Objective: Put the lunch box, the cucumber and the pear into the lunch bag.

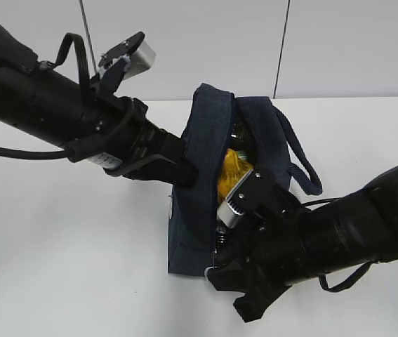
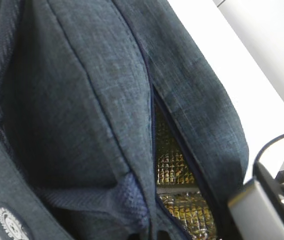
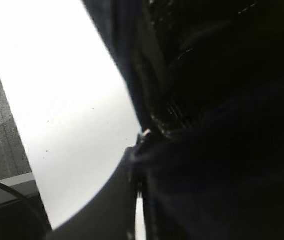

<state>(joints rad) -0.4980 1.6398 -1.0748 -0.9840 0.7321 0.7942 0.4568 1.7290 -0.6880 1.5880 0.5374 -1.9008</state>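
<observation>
Exterior: bag [image 1: 199,182] upright mid-table, mouth open, pear [image 1: 232,172] inside; left gripper [image 1: 184,172] closed on bag's left wall, right gripper [image 1: 220,242] closed at near end. Left wrist: bag fabric, silver lining [image 2: 174,185]. Right wrist: dark fabric, zipper [image 3: 147,132].

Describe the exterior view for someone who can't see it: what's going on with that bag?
A dark navy lunch bag stands on a white table with two black robot arms pressed against it, one from the left at its side and one from the lower right at its near end. Through the partly open top, something yellow-orange shows inside; both grippers' fingertips are visible.
</observation>
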